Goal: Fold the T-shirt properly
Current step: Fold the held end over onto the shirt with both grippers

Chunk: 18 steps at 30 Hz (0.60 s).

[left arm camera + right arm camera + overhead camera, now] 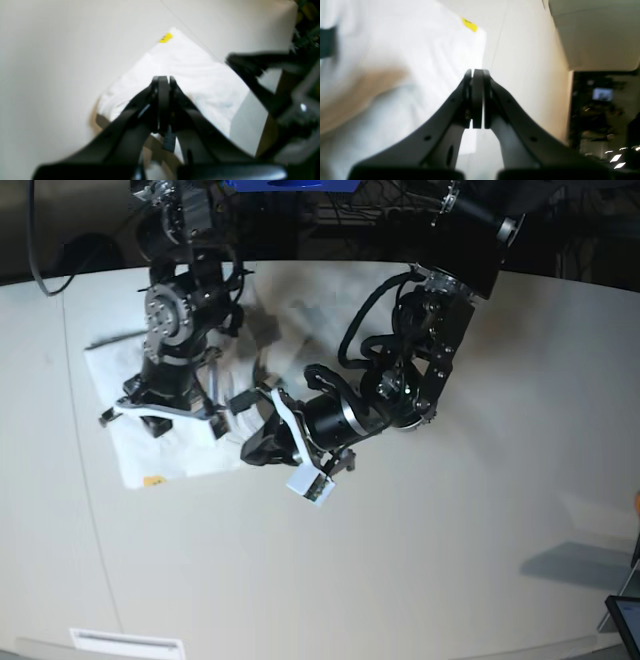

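Both grippers hover over the white T-shirt on the bench: left gripper and right gripper jaws pressed together, holding nothing.

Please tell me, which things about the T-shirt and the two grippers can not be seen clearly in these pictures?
- Base view: both arms cover much of the T-shirt, so its fold state is unclear.
- Left wrist view: some blur, but the left gripper clearly pinches no cloth.
- Right wrist view: the right gripper looks closed; pinched cloth is not discernible.
- The yellow mark is too blurred to read.
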Motion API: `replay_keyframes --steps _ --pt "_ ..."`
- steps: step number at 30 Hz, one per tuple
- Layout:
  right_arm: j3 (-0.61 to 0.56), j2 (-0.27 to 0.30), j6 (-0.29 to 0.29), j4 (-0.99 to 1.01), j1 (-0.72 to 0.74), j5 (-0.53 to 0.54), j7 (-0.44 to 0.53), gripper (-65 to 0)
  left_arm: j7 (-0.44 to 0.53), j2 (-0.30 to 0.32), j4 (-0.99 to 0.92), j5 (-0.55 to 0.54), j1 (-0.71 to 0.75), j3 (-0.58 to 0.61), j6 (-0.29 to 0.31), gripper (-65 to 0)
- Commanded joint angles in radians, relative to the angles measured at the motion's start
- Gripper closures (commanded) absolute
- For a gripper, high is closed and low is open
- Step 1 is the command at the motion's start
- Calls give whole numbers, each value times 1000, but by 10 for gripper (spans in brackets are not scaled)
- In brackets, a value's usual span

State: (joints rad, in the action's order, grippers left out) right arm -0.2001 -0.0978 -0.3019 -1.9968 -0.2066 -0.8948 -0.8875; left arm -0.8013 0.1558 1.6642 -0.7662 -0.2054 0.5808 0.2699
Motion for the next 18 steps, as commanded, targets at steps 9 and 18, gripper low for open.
replay_keyframes --steps 9,18 --pt "276 111 2 31 72 246 51 -3 21 0 27 -8 -9 61 2 0" --pt "499 218 2 101 105 469 49 -3 21 -37 24 -8 -15 219 2 0"
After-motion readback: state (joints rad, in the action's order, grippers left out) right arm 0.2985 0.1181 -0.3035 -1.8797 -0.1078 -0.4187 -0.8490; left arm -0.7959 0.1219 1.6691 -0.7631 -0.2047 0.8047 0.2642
